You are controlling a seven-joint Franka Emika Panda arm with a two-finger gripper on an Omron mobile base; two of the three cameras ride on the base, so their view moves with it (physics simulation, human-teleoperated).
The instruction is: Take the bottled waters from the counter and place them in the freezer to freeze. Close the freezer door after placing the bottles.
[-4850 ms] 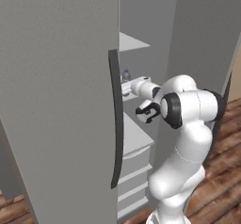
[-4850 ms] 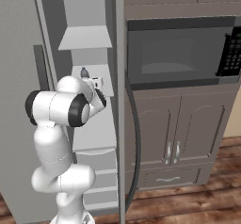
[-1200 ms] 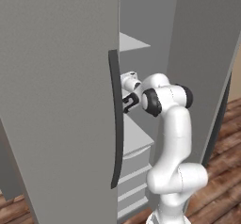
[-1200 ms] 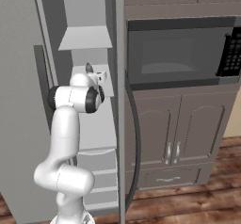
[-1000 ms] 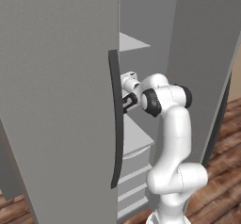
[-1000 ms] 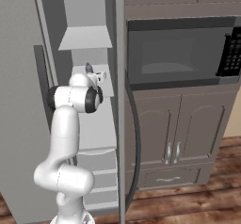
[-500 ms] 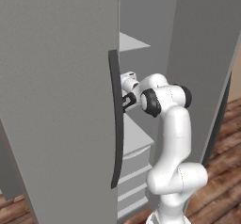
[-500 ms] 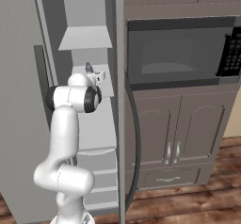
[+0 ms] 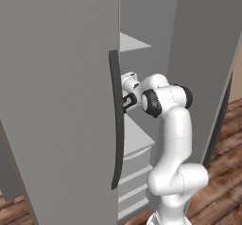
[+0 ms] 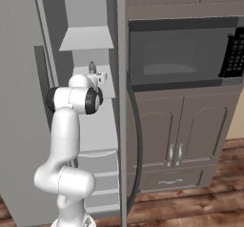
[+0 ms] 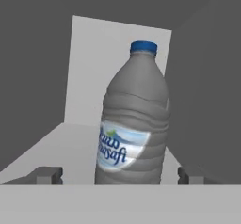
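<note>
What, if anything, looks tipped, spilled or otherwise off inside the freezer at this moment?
Nothing stands out. The grey bottle stands upright on the pale shelf, cap on, no spill. The gripper is open, its fingertips apart on either side of the bottle. The freezer door is open.

Black-glass built-in microwave (image 10: 183, 54) above grey-brown cabinet doors (image 10: 178, 130) with silver handles, over wood-plank floor (image 10: 190, 207).

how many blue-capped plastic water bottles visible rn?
1. A grey see-through blue-capped plastic water bottle stands upright on the pale freezer shelf, between the open gripper's fingertips. A second may be hidden behind the arm or elsewhere.
</note>
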